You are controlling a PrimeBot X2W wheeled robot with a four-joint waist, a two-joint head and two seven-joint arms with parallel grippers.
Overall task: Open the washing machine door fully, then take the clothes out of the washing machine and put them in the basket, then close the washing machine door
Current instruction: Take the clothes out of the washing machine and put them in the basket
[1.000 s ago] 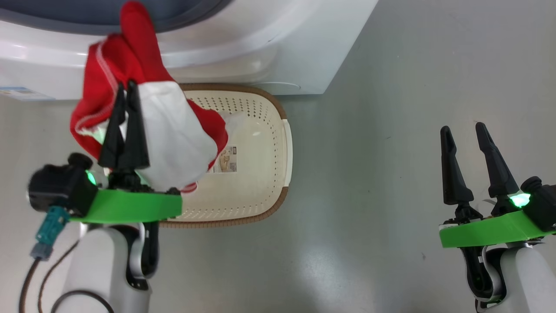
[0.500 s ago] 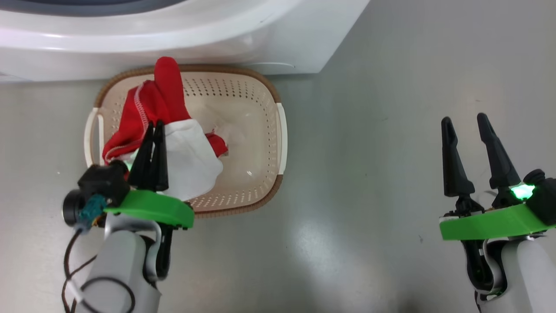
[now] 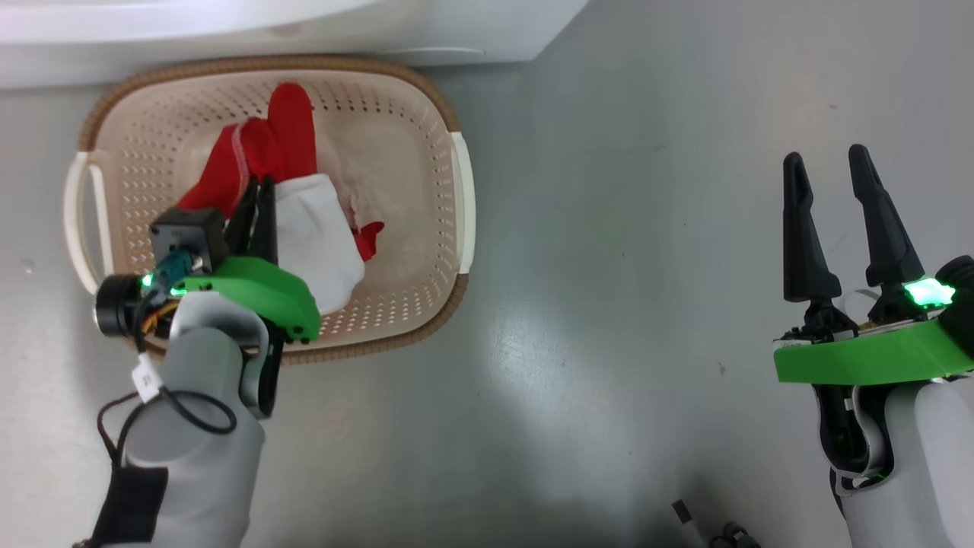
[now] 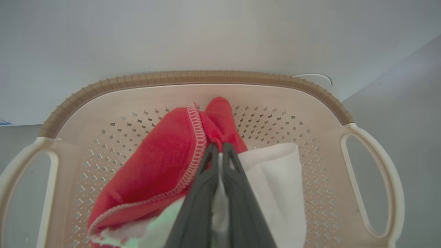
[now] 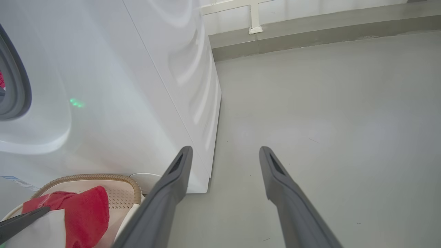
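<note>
In the head view, the left gripper is clenched on the clothes, its two fingers pressed together over a red and white bundle that hangs inside the basket. There is one bundle; I cannot tell how many garments make it up. The one basket stands on the grey floor, just in front of the washing machine. The right gripper is well to the right of the basket, its jaws spread wide and holding nothing.

In the left wrist view, the left gripper pinches the clothes where the red fabric meets the white, above the basket's floor. The basket shows two side handles, and the washing machine is a white wall behind it.

In the right wrist view, the right gripper is released and empty over bare floor, beside the washing machine. The basket sits at the lower left with the clothes in it.
</note>
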